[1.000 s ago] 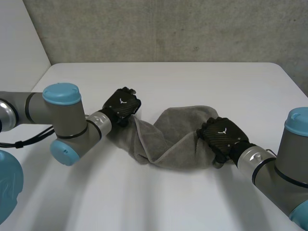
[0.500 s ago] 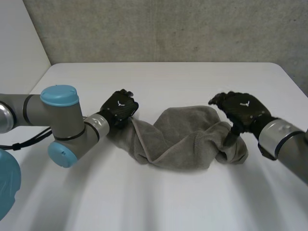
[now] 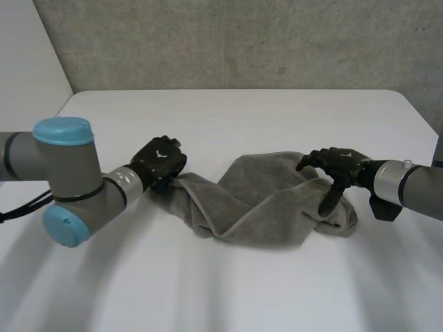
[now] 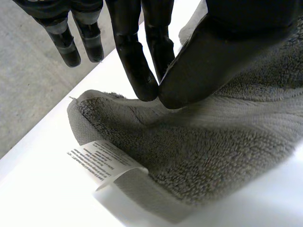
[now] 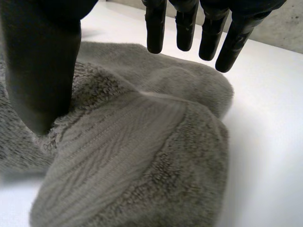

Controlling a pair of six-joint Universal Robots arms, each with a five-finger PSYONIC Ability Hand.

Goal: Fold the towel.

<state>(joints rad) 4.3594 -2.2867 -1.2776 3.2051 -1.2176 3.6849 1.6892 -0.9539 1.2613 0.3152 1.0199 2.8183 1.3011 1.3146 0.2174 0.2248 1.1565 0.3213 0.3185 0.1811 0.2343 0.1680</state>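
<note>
Left robot hand [image 3: 160, 160] hides the towel [image 3: 270, 200] corner it pinches.

Towel [image 3: 270, 200] lies bunched across the middle of the table [image 3: 228, 290], running left to right. Left hand [image 3: 159, 162] pinches its left end, label [image 4: 102, 161] near the fingertips. Right hand [image 3: 339, 166] over the right end, thumb on the cloth.
</note>
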